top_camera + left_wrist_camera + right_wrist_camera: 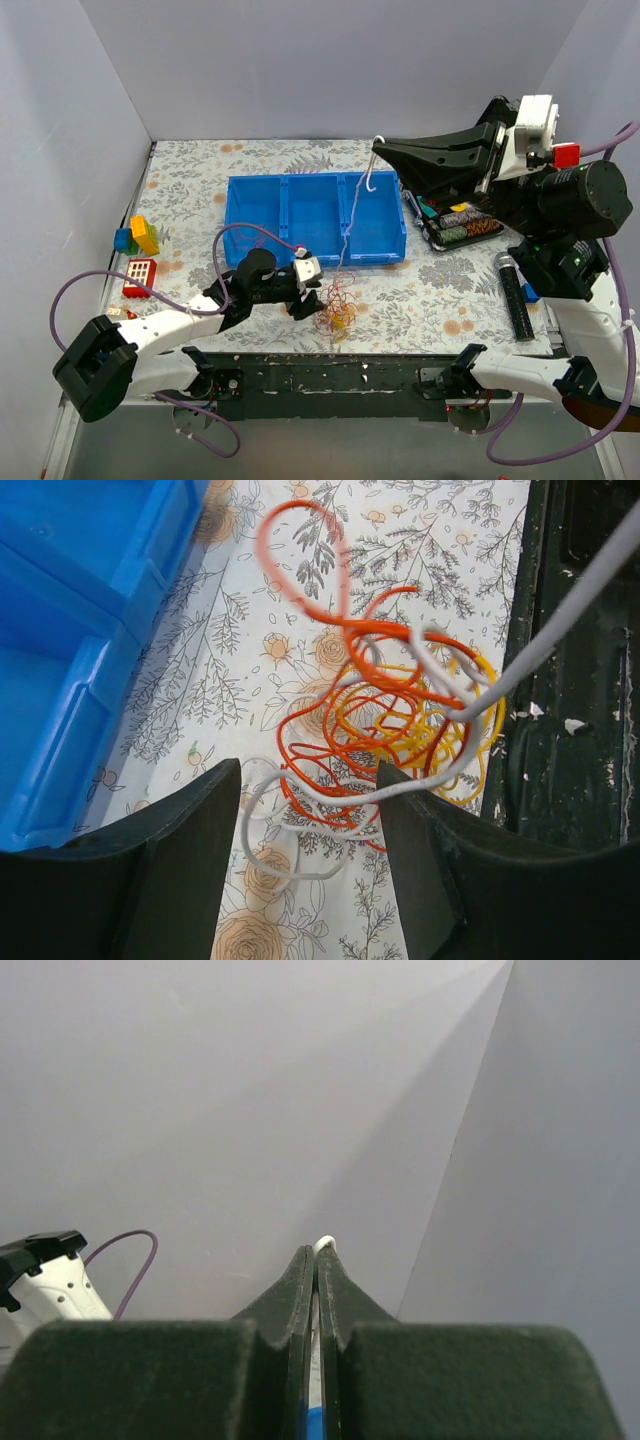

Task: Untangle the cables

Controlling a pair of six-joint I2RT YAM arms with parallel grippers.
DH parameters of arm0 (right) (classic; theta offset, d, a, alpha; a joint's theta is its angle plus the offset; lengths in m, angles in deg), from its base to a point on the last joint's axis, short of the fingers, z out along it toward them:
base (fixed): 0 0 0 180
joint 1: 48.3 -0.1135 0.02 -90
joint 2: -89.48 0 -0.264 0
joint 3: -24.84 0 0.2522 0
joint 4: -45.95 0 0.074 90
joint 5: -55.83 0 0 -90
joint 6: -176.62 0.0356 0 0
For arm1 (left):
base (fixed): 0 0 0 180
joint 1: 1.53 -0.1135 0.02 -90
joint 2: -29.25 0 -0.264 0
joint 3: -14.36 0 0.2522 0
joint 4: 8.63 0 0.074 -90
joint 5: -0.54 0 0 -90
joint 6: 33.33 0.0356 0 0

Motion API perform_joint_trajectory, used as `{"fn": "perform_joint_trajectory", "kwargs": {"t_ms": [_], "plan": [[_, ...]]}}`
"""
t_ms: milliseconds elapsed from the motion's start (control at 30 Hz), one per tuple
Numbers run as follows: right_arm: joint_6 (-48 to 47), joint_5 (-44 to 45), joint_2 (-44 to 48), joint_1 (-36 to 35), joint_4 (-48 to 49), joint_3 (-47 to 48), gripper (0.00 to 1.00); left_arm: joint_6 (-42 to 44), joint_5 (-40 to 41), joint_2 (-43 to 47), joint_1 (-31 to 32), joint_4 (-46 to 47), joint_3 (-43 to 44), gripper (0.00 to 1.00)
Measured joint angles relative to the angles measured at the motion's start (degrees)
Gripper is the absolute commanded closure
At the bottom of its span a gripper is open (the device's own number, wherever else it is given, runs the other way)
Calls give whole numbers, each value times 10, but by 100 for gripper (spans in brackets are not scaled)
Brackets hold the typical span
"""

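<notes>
The tangle of cables (336,306) lies on the flowered cloth in front of the blue bin; in the left wrist view it shows orange (345,695), yellow (440,735) and white cords. My left gripper (306,297) is open, low beside the tangle's left side, and its fingers (195,830) straddle a white loop (262,830) and the tangle's near edge. My right gripper (378,150) is raised above the bin and shut on the white cable (352,210), which runs taut down to the tangle. A bend of the cable pokes out between the closed fingertips.
A blue three-compartment bin (315,215) stands mid-table. Coloured toy blocks (140,236) and a red block (140,276) are at the left. A dark tray with small parts (460,225) and a black cylinder (516,296) are at the right. A black base plate (330,370) runs along the near edge.
</notes>
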Motion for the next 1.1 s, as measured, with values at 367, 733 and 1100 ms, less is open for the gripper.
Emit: {"fn": "perform_joint_trajectory", "kwargs": {"t_ms": [367, 733, 1100], "plan": [[-70, 21, -77, 0, -41, 160, 99, 68, 2, 20, 1, 10, -39, 62], [-105, 34, -107, 0, -48, 221, 99, 64, 54, 49, -5, 0, -43, 41], [-84, 22, -106, 0, -16, 176, 99, -56, 49, 120, -8, -25, 15, 8]]}}
